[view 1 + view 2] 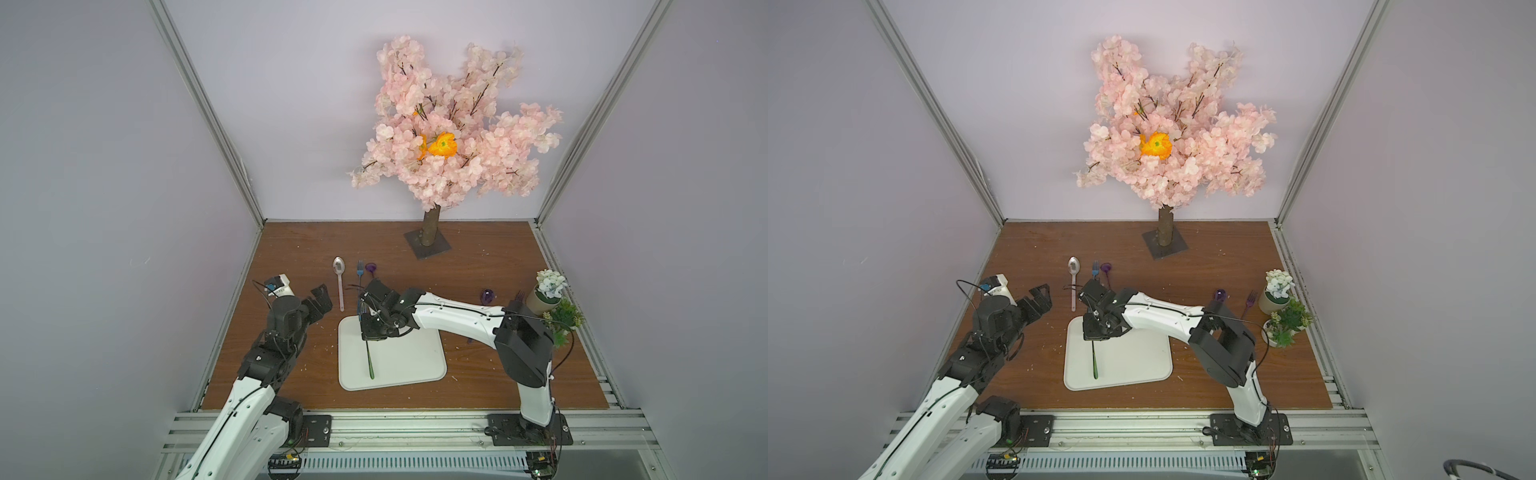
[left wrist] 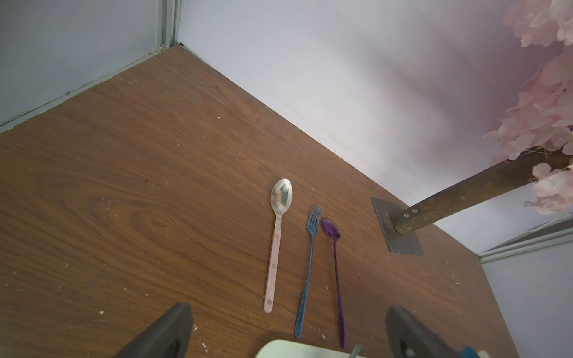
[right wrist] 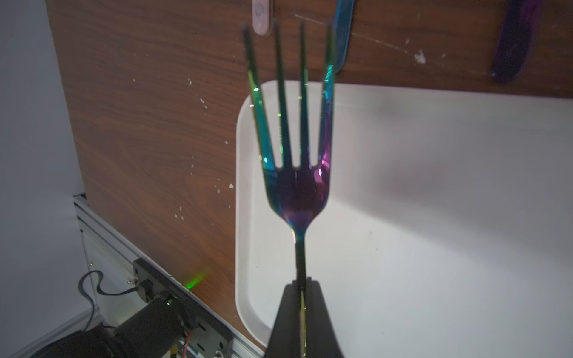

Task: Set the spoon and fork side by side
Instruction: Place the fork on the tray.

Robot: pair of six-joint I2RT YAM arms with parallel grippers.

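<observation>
while the right gripper [image 3: 301, 283] is clamped on the iridescent fork [image 3: 296, 186] just below its neck, the tines reach past the far rim of the white tray [image 3: 434, 248] and the handle trails back over it. whether its end touches, i cannot tell. better to lower it flat and straight, leaving bare tray alongside for a spoon, and part the jaws only once it rests. the left gripper [image 1: 323, 302] stands wide apart and empty, high above the table and short of the pink-handled spoon [image 1: 340, 286] that lies near a blue fork [image 2: 308, 263] and purple spoon [image 2: 336, 272].
</observation>
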